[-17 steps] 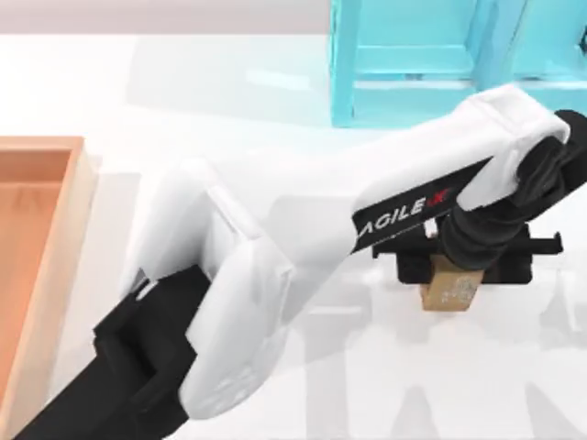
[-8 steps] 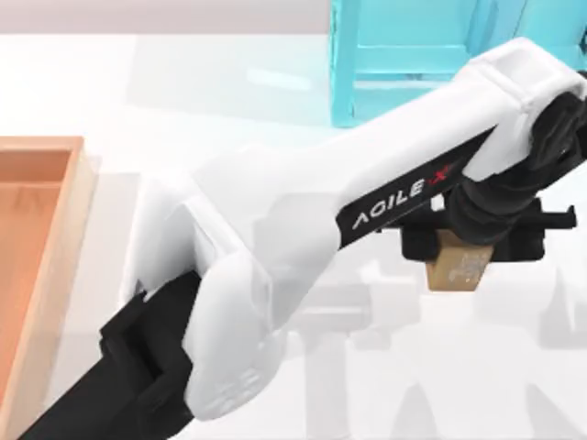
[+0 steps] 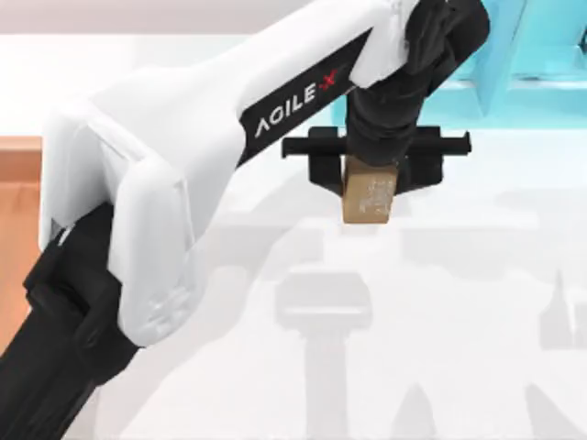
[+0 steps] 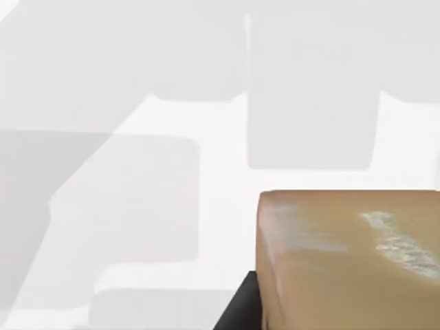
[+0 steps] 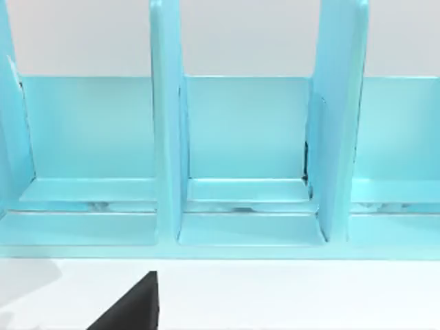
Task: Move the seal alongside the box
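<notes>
the left arm reaches from the lower left corner of the top view up and across to the upper middle. its wrist points down and the left gripper (image 3: pixel 369 188) has its jaws closed on the seal (image 3: pixel 368 195), lifted above the counter.

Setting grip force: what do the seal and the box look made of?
The seal looks like brown wood with a smooth, slightly glossy finish and pale markings on one face, though rendered, so uncertain. The left pincer grips it. The box looks like orange-brown wood with a matte finish.
</notes>
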You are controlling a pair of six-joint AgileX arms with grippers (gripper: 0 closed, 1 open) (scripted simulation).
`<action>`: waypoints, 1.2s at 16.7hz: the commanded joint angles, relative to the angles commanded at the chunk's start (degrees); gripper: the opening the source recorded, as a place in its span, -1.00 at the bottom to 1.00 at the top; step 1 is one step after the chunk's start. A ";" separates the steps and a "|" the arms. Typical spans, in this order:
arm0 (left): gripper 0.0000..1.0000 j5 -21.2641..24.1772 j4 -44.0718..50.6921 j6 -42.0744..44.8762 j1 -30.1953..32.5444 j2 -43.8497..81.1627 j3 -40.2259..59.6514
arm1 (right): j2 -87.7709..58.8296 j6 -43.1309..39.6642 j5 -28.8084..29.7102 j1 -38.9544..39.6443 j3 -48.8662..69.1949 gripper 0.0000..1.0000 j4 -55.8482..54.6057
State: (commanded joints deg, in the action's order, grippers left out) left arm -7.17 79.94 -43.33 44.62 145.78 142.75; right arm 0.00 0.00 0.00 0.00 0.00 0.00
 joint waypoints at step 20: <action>-1.00 4.77 -7.87 31.80 -30.86 -29.01 -32.97 | 0.00 0.00 0.00 0.00 0.00 1.00 0.00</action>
State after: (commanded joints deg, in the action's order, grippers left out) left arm -2.40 72.07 -11.53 13.76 116.77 109.78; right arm 0.00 0.00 0.00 0.00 0.00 0.00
